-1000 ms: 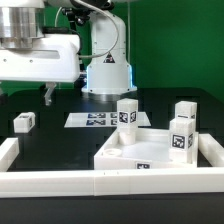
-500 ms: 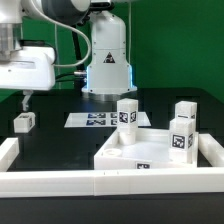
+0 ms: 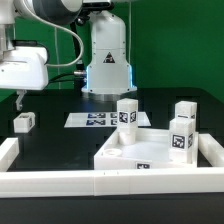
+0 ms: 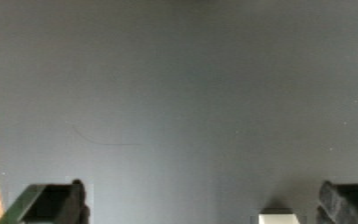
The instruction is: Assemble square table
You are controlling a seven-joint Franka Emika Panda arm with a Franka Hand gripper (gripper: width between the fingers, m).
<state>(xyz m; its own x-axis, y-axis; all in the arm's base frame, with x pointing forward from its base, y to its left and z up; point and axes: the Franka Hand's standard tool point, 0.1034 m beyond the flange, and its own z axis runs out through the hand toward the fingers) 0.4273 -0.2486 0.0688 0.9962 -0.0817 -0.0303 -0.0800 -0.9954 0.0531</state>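
White loose leg [image 3: 24, 122] sits just below open tool [image 3: 20, 99].

You see the slab [image 3: 140, 155] on the black counter [image 3: 60, 140], three legs [image 3: 127, 112] standing on it. A fourth leg [image 3: 24, 122] lies apart toward the exterior view's left, with the hand [image 3: 19, 100] just above it. The marker board [image 3: 93, 119] lies between

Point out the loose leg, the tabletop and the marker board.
loose leg [image 3: 24, 122], exterior view, its front face.
tabletop [image 3: 140, 150], exterior view, bare inner surface.
marker board [image 3: 92, 119], exterior view, its printed tags.
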